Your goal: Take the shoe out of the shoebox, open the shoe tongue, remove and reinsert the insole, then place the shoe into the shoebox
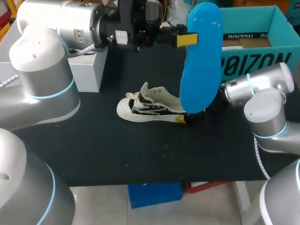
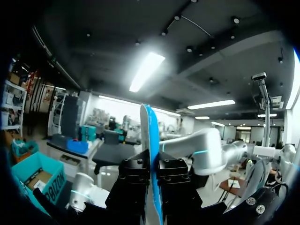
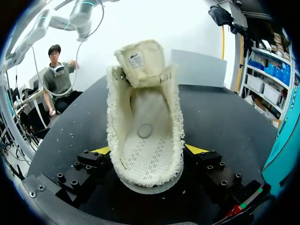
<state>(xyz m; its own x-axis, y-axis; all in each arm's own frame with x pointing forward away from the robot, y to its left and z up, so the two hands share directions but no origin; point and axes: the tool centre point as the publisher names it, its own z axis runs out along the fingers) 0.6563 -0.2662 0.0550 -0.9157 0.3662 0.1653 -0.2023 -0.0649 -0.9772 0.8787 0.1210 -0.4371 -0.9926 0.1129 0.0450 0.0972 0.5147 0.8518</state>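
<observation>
Left hand (image 2: pixel 153 174): I am holding it high over the desk (image 1: pixel 93 150). It is closed on the blue insole (image 1: pixel 201 61), with a finger pressing on each face.
Insole: It is hanging upright in the air, out of the shoe (image 1: pixel 150 108), at about 1 o'clock from it. Its lower end is high above the heel.
Right hand (image 3: pixel 147 150): I am gripping the shoe's heel end with it, a yellow tip pressing on each side.
Shoe: It is sitting on its sole at mid-desk, outside the shoebox (image 1: pixel 253 42). The toe is pointing to 9 o'clock and the heel to 3 o'clock.
Tongue (image 3: pixel 140 56): It is standing pulled up, leaving the pale inside showing.
Shoebox: It is sitting open at 1 o'clock on the desk, apart from the shoe.
White box (image 1: pixel 86 70): It is sitting at 10 o'clock from the shoe, beside my left arm.
</observation>
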